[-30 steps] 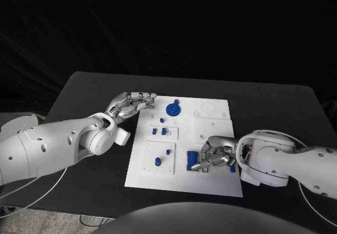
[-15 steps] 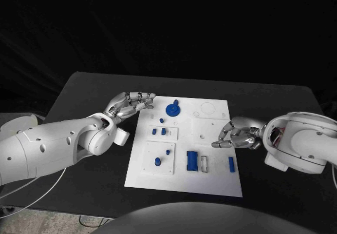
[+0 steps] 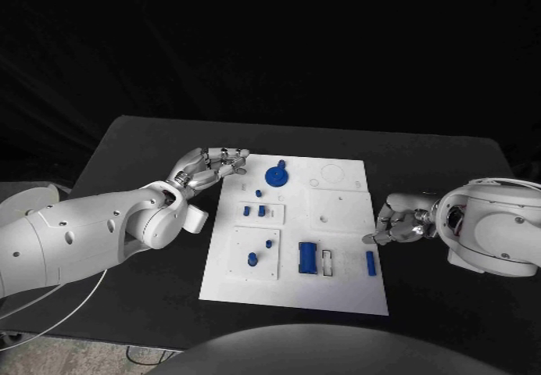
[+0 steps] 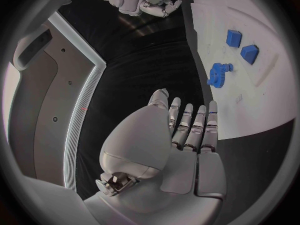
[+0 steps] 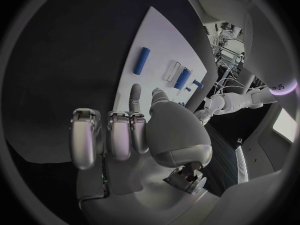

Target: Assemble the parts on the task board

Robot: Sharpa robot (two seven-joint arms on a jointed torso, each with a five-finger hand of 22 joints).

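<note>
- Blue cylindrical part lies in the near half of the flat white task board, on the black desk.
- Right hand, fingers curled, empty, has withdrawn past the board's right edge.
- Left hand, fingers loosely apart, stays at the board's far-left corner beside the blue gear-shaped part.

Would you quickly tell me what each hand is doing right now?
Left hand: open, holding nothing, beside the task board.
Right hand: fingers curled in, holding nothing, at the board's right edge.
</note>
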